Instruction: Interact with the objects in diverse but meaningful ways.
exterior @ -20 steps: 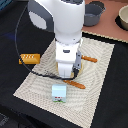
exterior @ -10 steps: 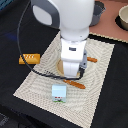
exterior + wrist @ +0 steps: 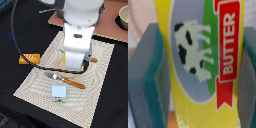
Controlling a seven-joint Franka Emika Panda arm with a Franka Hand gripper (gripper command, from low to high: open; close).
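Risk: the yellow butter box (image 3: 203,60) is glossy; off-centre pad (image 3: 154,75) pressure could let it slip or buckle. The gripper (image 3: 200,70) brackets the box, one pad at each long edge; firm contact cannot be confirmed. Farther off lie the light-blue and white carton (image 3: 59,92) and the orange rectangular block (image 3: 29,58).

black table (image 3: 20,30) | striped mat (image 3: 100,75) | orange block (image 3: 29,58)
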